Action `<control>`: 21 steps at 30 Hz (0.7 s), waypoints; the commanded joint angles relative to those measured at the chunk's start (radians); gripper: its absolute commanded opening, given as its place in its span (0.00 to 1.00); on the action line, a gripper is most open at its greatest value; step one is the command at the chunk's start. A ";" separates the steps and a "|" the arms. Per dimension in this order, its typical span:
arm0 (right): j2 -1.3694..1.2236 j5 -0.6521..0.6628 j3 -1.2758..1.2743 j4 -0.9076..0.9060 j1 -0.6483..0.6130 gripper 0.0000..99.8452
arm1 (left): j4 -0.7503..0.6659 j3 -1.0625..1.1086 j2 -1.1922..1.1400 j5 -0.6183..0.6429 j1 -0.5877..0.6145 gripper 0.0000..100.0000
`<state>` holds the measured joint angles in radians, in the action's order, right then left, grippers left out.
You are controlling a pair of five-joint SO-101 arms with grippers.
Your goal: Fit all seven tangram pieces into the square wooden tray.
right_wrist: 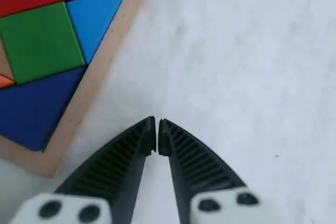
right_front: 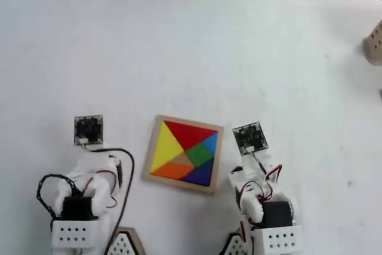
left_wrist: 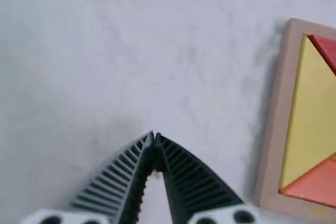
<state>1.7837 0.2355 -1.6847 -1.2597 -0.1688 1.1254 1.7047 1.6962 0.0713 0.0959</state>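
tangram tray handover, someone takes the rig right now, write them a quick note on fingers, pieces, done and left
Left gripper: fingers shut, empty, over bare table beside the yellow side of the tray.
Right gripper: fingers shut, empty, beside its blue side.
Tangram pieces: all seven look seated in the tray, between the arms.
Done: the fitting.
Left: nothing obvious; perhaps check that they lie flush.

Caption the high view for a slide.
Seven tangram pieces fill the square wooden tray between the left arm and right arm.
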 commanded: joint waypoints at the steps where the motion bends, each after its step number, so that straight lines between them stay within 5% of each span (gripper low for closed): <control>1: 0.012 0.000 -0.006 -0.008 -0.007 0.02 | 0.009 -0.005 0.016 -0.006 -0.021 0.02; 21: 0.012 0.000 -0.006 -0.008 -0.007 0.02 | 0.110 -0.021 0.018 -0.003 -0.016 0.02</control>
<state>1.7837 0.2355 -1.6847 -1.2597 -0.1688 1.2329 1.7047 1.6962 0.0729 0.0867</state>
